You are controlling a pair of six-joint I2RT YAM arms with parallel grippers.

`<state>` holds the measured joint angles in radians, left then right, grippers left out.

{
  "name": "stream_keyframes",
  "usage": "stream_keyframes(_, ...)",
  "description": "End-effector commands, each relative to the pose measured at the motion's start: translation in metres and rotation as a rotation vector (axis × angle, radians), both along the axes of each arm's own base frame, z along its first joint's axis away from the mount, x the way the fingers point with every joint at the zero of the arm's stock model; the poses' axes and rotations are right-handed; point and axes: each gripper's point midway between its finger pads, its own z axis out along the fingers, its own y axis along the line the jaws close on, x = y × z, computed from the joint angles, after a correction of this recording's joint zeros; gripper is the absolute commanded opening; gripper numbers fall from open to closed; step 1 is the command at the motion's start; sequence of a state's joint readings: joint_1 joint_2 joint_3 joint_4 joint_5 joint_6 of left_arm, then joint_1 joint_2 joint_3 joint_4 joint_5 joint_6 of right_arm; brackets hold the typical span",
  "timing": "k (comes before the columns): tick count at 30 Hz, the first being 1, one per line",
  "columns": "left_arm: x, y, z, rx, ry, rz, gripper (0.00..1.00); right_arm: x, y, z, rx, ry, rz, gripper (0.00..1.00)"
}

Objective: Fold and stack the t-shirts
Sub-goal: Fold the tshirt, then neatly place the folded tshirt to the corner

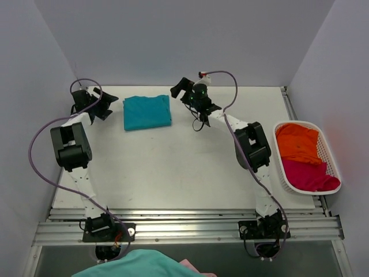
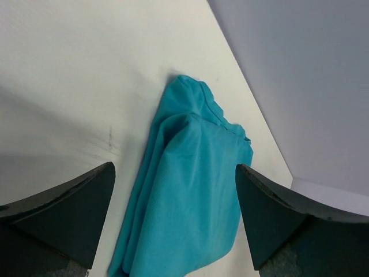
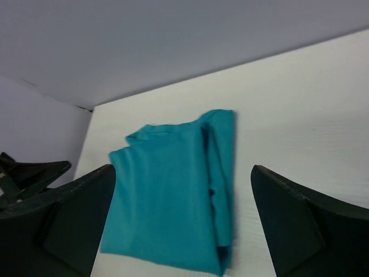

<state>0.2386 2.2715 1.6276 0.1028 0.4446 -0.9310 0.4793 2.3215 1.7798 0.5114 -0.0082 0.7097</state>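
Observation:
A teal t-shirt [image 1: 147, 112] lies folded into a neat rectangle at the back of the table, left of centre. My left gripper [image 1: 105, 104] hangs just off its left edge, jaws wide open and empty. In the left wrist view the shirt [image 2: 190, 202] lies flat between and below the gripper [image 2: 174, 167]. My right gripper [image 1: 181, 90] hovers off the shirt's right edge, also open and empty. The right wrist view shows the folded shirt [image 3: 167, 213] under the gripper [image 3: 183, 168]. An orange t-shirt [image 1: 297, 141] and a magenta t-shirt [image 1: 308, 176] lie crumpled in the basket.
The white lattice basket [image 1: 332, 158] stands at the table's right edge. Grey walls close in the back and both sides. More teal and pink cloth [image 1: 144, 262] shows below the table's near rail. The left gripper's finger [image 3: 31, 173] appears at the left of the right wrist view.

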Motion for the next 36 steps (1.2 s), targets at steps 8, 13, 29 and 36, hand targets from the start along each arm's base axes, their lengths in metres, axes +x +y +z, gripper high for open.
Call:
stream_keyframes(8, -0.045, -0.009, 0.057, 0.238, -0.042, -0.016, 0.94, -0.057, -0.017, 0.084, 0.112, -0.191, 0.013, 1.00)
stream_keyframes(13, -0.032, -0.018, 0.011, 0.298, 0.120, -0.074, 0.94, -0.072, -0.051, 0.072, 0.035, -0.156, -0.079, 1.00)
stream_keyframes(29, -0.013, -0.066, -0.067, 0.346, 0.295, -0.158, 1.00, -0.077, -0.152, 0.114, 0.107, -0.188, -0.229, 1.00)
stream_keyframes(36, -0.002, -0.074, -0.075, 0.393, 0.335, -0.146, 0.63, -0.073, -0.197, 0.107, 0.137, -0.178, -0.293, 1.00)
